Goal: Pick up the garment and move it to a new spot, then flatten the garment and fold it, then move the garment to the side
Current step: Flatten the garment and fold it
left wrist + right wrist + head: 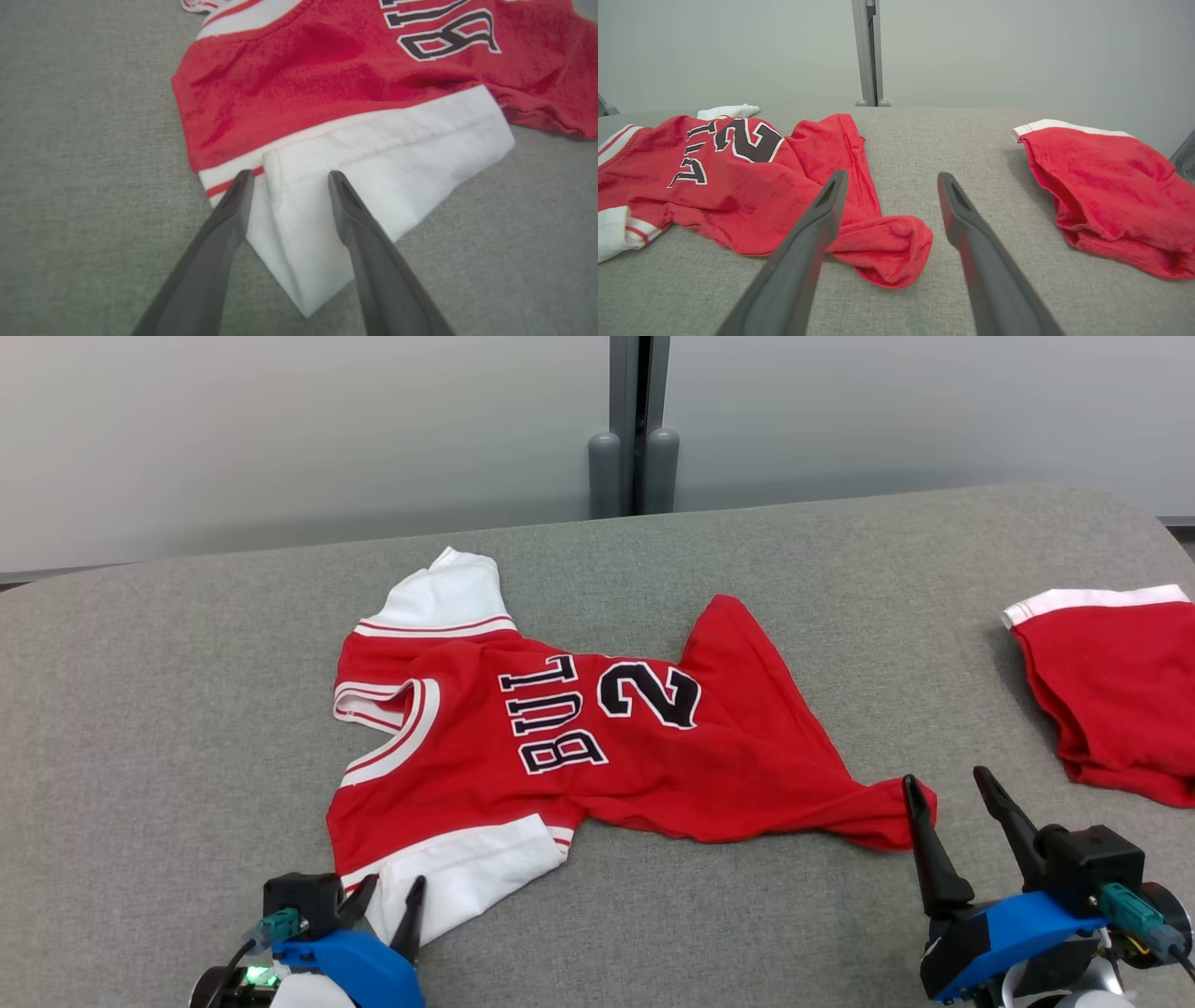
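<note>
A grey woven-fabric tabletop (187, 728) spreads from 3 through 6 to 9 o'clock, its far corners rounded. Beyond it, pale grey wall panels (280, 429) run across the top. At 12 o'clock a darker vertical post (639, 392) divides them, with two rounded grey caps (605, 476) at its foot. The light is soft and even.

The red jersey (644, 775) bears black, white-edged letters "BUL" beside a large numeral "2".

- One red jersey (560, 747).
- One pair of red shorts (1116, 691).
- Two grippers: left gripper (396, 887), right gripper (944, 779).
- One grey padded table (187, 709).
- Two rounded grey posts (605, 474) behind it.
</note>
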